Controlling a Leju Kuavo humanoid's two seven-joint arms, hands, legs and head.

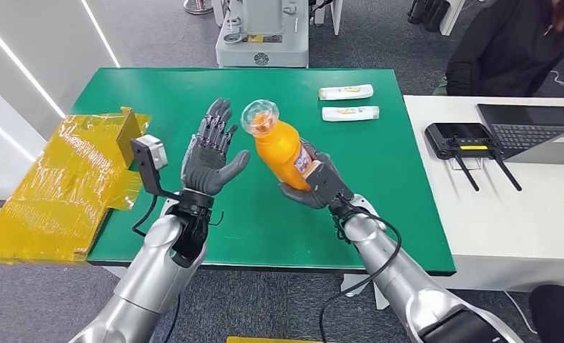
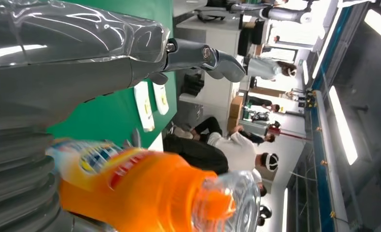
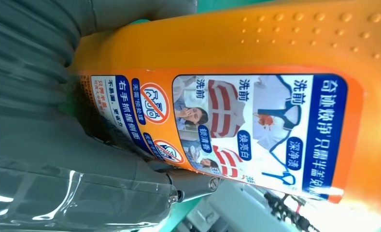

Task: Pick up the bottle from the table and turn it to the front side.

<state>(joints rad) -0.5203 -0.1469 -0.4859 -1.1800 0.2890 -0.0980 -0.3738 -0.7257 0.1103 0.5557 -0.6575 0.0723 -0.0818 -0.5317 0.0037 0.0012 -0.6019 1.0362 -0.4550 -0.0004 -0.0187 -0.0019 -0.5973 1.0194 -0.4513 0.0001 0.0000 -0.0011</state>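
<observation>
Here, at far left, a crinkled yellow plastic sheet [image 1: 64,179] is draping over the edge of the green-topped counter [image 1: 379,179]. Next, the robot's left hand [image 1: 211,151] is hovering above the counter, released, palm facing right, fingers spread and holding nothing. Just beside it, the orange plastic bottle with a clear cap [image 1: 281,146] is tilting up off the counter, its base grasped by the right hand [image 1: 318,184]. Farther right and back, two white tubes [image 1: 348,102] are lying on the counter, well apart from the bottle.
</observation>
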